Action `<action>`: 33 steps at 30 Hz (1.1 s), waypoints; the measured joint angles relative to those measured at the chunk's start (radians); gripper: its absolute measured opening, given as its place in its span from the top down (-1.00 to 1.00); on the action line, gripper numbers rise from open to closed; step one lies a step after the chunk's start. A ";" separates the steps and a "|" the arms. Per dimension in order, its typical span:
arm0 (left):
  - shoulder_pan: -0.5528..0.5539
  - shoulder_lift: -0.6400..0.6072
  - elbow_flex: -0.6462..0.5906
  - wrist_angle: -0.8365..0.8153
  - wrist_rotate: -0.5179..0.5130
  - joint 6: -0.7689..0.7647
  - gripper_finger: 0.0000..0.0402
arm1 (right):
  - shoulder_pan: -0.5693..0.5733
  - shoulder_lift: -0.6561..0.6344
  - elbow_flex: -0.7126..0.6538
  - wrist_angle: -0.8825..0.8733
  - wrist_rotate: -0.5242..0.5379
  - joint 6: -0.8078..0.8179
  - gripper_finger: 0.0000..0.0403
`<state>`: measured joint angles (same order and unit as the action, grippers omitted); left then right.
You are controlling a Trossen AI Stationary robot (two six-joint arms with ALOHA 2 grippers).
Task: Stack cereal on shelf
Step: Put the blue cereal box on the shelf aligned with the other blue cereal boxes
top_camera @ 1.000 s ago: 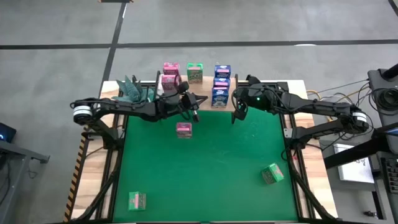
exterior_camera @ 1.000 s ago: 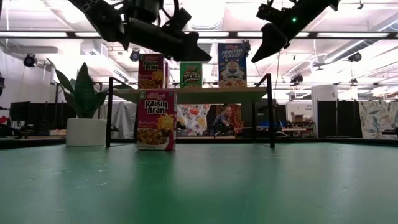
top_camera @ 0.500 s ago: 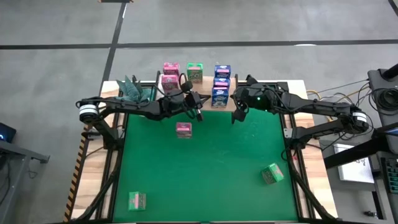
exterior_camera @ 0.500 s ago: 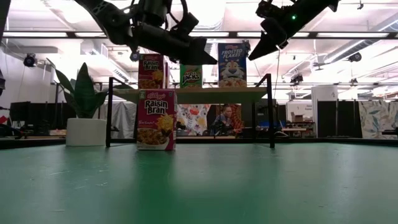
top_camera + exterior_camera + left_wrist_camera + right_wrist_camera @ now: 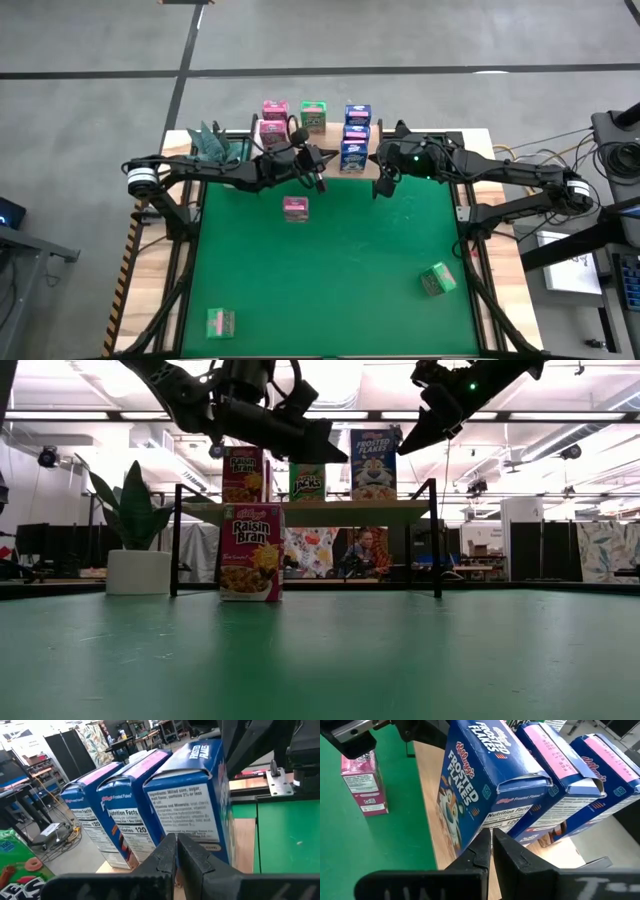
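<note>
Left gripper (image 5: 318,180) (shut) — near shelf (image 5: 330,170).

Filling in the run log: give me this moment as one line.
left gripper: shut, empty, by shelf | right gripper: shut, empty, by shelf | mat: pink box upright, two green boxes

a potted plant (image 5: 133,550) stands at the green mat's (image 5: 330,270) far left corner.
</note>
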<state>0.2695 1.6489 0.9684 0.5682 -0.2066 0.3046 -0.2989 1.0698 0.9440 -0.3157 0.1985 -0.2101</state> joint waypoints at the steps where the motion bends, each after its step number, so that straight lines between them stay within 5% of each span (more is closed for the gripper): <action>1: 0.000 0.000 0.000 0.002 0.002 0.000 1.00 | 0.000 0.000 0.000 0.000 0.000 -0.001 0.96; 33: 0.004 0.034 0.000 0.062 0.007 -0.026 1.00 | 0.000 -0.002 0.000 -0.002 0.003 -0.008 0.96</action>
<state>0.2733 1.6825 0.9688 0.6306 -0.1993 0.2790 -0.2989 1.0679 0.9440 -0.3172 0.2016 -0.2184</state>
